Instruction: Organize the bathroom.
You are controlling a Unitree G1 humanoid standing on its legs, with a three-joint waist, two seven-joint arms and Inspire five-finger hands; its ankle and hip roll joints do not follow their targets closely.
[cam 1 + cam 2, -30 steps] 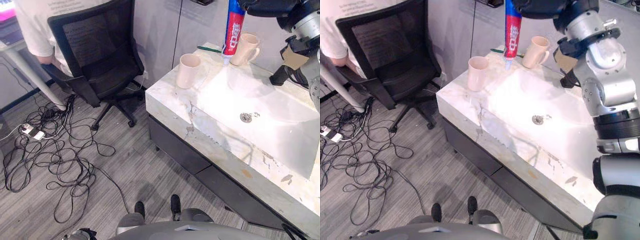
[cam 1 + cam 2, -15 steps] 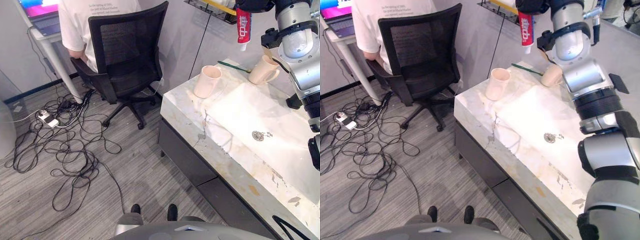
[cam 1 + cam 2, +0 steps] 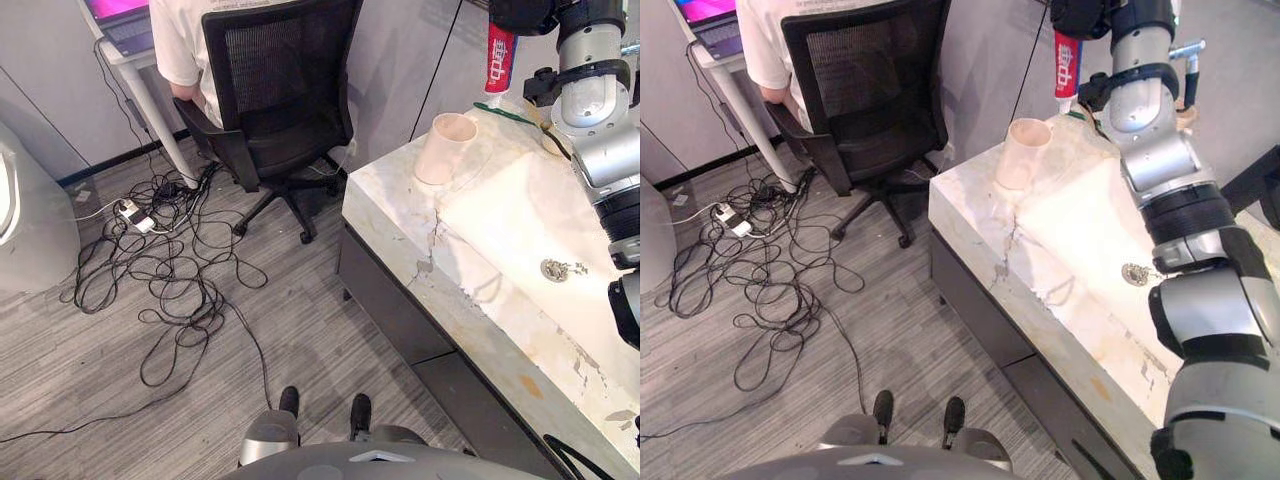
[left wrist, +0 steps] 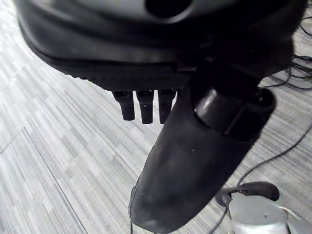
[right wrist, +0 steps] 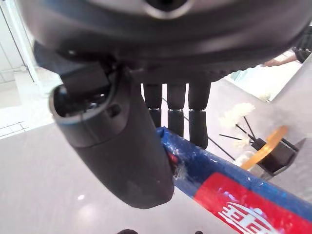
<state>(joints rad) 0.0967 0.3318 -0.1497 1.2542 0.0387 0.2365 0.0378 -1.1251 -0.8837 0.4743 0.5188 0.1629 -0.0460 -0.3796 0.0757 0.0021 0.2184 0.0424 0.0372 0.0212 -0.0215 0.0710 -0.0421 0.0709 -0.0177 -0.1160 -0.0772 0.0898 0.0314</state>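
Right hand (image 3: 1085,15), raised at the top of the eye views, with its fingers (image 5: 176,109) and thumb curled round the upper end of a toothpaste tube (image 3: 1066,68). The tube hangs upright below the hand, cap end down, red and blue with white print, clear of the counter (image 3: 1040,260). The right wrist view shows the tube's blue end pinched between thumb and fingers, its red part running away from the palm.

Below the hand and to its left, a pale cup (image 3: 444,148) stands upright on the marble counter near the back corner. A green toothbrush (image 3: 505,113) lies on the counter just beneath the tube's lower end, behind the cup. A second pale cup (image 3: 552,140) is mostly hidden behind the right forearm. The sink basin (image 3: 520,225) lies in front of these, well below the hand, with its drain (image 3: 556,269) toward the right.

Left hand (image 4: 146,105), seen in its own wrist view over grey plank floor (image 4: 58,146): fingers spread open, thumb out, holding nothing.

Far to the left of the right hand, a black chair (image 3: 275,85) stands by the counter's end; a person (image 3: 185,40) in a white shirt sits in it at a desk with a laptop (image 3: 125,20). Loose cables (image 3: 165,270) lie on the floor.
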